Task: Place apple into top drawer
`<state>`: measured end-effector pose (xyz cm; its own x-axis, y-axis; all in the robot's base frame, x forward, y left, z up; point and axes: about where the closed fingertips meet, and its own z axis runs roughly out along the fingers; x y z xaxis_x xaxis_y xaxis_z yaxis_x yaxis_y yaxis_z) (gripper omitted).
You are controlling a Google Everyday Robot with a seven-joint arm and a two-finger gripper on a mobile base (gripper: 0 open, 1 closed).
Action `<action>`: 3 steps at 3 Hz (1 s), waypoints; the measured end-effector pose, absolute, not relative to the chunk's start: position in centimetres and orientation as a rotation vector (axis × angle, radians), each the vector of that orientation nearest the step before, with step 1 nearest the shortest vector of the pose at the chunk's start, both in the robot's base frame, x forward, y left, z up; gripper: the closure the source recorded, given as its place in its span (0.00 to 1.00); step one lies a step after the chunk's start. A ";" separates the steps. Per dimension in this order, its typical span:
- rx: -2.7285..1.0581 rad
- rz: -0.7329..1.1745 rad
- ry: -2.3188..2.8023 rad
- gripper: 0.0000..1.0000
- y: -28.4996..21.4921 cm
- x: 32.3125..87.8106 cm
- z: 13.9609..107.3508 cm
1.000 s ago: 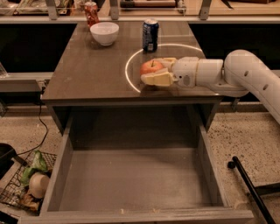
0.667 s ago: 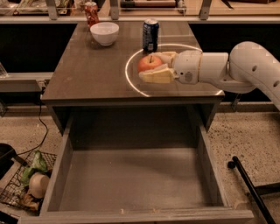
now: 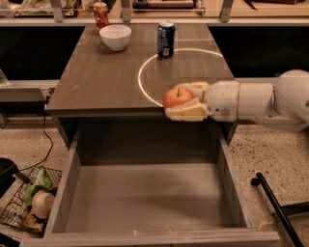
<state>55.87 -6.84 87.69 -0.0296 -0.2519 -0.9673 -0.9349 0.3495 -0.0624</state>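
Observation:
The orange-red apple (image 3: 176, 97) with a short dark stem is held between the cream fingers of my gripper (image 3: 186, 100), which reaches in from the right on a white arm. The gripper is shut on the apple and holds it over the front edge of the tabletop (image 3: 96, 82), just above the back of the open top drawer (image 3: 145, 198). The drawer is pulled out toward the camera and its flat bottom is bare.
A white bowl (image 3: 115, 36), a blue can (image 3: 165, 39) and a red can (image 3: 101, 15) stand at the back of the table. A wire basket (image 3: 29, 202) with items sits on the floor at left. A black rod (image 3: 273, 205) lies at right.
The gripper has carried the apple from the middle of the tabletop toward the camera, to the table's front edge above the open drawer.

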 end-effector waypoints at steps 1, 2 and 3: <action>-1.123 0.849 1.573 1.00 -7.8 53.2 84.4; -1.101 0.902 1.574 1.00 -7.9 51.9 80.6; -1.111 0.917 1.578 1.00 -6.9 51.5 76.6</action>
